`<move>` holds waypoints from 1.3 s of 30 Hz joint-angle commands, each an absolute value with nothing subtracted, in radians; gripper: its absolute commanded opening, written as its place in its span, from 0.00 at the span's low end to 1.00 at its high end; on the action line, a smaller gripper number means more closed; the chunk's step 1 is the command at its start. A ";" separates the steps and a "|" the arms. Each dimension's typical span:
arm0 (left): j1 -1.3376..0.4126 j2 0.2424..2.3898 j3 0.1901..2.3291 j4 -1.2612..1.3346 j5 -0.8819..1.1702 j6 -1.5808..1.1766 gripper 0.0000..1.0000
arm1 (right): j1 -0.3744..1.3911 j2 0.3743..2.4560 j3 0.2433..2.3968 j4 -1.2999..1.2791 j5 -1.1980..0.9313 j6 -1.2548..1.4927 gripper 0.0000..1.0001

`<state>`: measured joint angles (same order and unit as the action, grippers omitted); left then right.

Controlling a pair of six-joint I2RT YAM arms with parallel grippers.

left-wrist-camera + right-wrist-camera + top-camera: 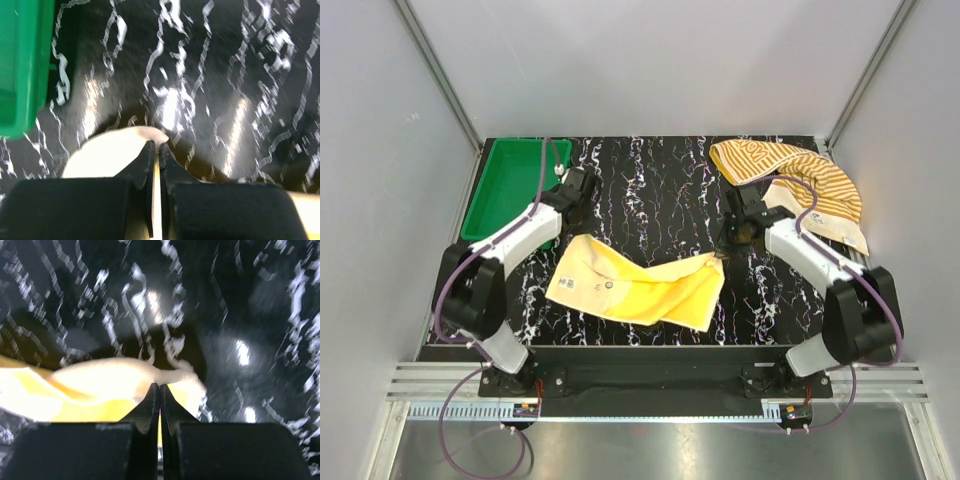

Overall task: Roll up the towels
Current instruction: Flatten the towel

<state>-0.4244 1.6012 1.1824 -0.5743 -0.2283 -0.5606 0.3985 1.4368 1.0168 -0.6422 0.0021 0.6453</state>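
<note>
A pale yellow towel [640, 288] lies spread and creased across the middle of the black marbled table. My left gripper [578, 225] is shut on the towel's far left corner, which shows pinched at the fingertips in the left wrist view [107, 152], where that gripper [159, 146] has its jaws together. At the far right corner my right gripper [732, 245] is likewise shut on the cloth [90, 385], with the jaws of this gripper [160, 386] pressed tight. The orange-and-cream striped towel [800, 175] sits rumpled at the back right, its pale side showing near the table edge.
A green tray [505, 185] stands at the back left corner, just left of my left arm; its edge [22, 65] fills the left of the left wrist view. White walls close in the table on three sides.
</note>
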 commanded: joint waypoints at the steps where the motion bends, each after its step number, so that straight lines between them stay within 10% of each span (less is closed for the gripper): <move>1: -0.368 1.673 1.297 -0.574 -0.241 -0.534 0.00 | 0.318 1.550 1.116 -0.607 -0.064 0.519 0.00; 6: -0.265 1.762 1.380 -0.561 -0.167 -0.557 0.00 | 0.200 1.699 1.232 -0.604 -0.104 0.468 0.02; 12: -0.204 1.997 1.657 -0.650 -0.083 -0.542 0.05 | 0.161 1.931 1.524 -0.699 -0.087 0.391 0.65; 13: -0.201 2.015 1.687 -0.667 -0.071 -0.537 0.18 | 0.155 1.951 1.589 -0.722 -0.077 0.382 0.69; 14: -0.201 2.020 1.704 -0.675 -0.060 -0.517 0.51 | 0.153 1.947 1.607 -0.757 -0.037 0.371 0.72; 17: -0.203 1.929 1.623 -0.628 -0.069 -0.515 0.90 | 0.153 1.837 1.574 -0.770 0.055 0.379 0.76; 25: -0.235 1.617 1.410 -0.585 -0.104 -0.558 0.99 | 0.268 1.514 1.200 -0.563 -0.144 0.459 0.71; 31: -0.298 1.450 1.086 -0.466 -0.077 -0.598 0.92 | 0.393 1.688 1.199 -0.427 -0.333 0.469 0.40; 39: -0.324 1.419 0.845 -0.338 -0.009 -0.614 0.87 | 0.388 1.930 1.413 -0.517 -0.236 0.378 0.32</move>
